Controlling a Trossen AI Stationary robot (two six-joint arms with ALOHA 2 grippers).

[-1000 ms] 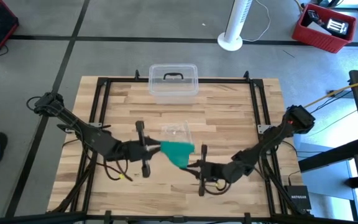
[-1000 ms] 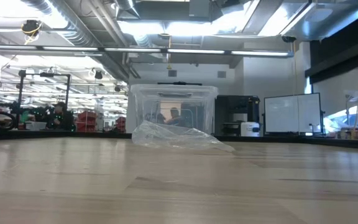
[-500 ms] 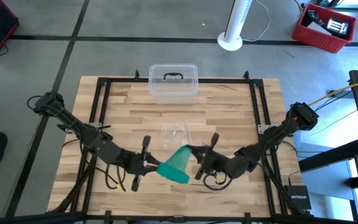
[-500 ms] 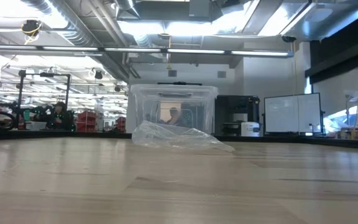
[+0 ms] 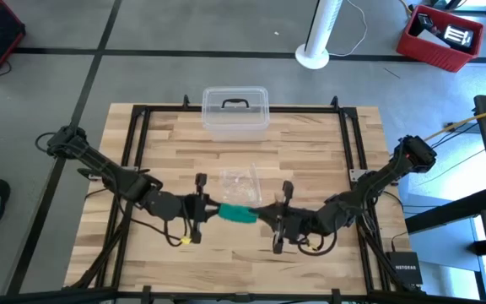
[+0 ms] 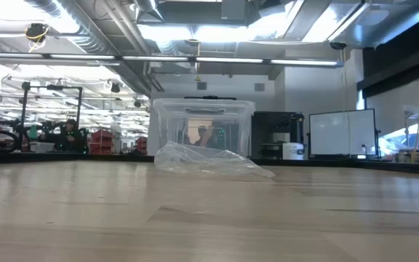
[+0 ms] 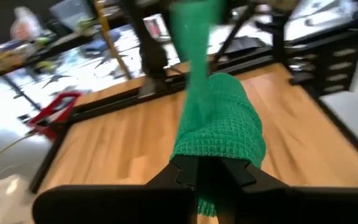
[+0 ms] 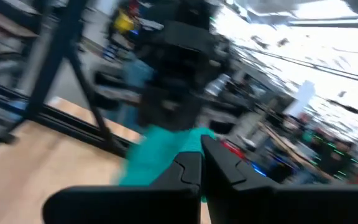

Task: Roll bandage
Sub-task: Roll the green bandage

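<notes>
The teal-green bandage (image 5: pixel 237 214) spans a short gap between my two grippers over the table's middle, toward the near side. My left gripper (image 5: pixel 213 209) is shut on its left end, my right gripper (image 5: pixel 262 216) on its right end. In the left wrist view the bandage (image 7: pixel 219 124) is a thick wrapped bundle at the fingers, narrowing to a strip that runs on toward the other arm. The right wrist view is blurred and shows the bandage (image 8: pixel 160 158) at the fingers of my right gripper (image 8: pixel 201 163). The low view shows neither bandage nor grippers. My left gripper pinches the thick wrapped end of the bandage (image 7: pixel 211 154) between its two fingers, coming about level from the table's left. The bandage is lifted clear of the table and runs on to the other gripper. My right gripper pinches the bandage's other end (image 8: pixel 182 144) between its two fingers, coming about level from the table's right. Blur hides how many layers it has. That end is clear of the table.
A crinkled clear plastic wrapper (image 5: pixel 240 179) lies just beyond the grippers, toward the far edge. A clear lidded box (image 5: pixel 235 110) stands at the far edge's middle. Black frame rails (image 5: pixel 133 143) run along the table's sides.
Both wrists have rolled while staying shut on the bandage. The bandage, a broad fanned patch between the grippers before, is now a short narrow band drawn between them.
</notes>
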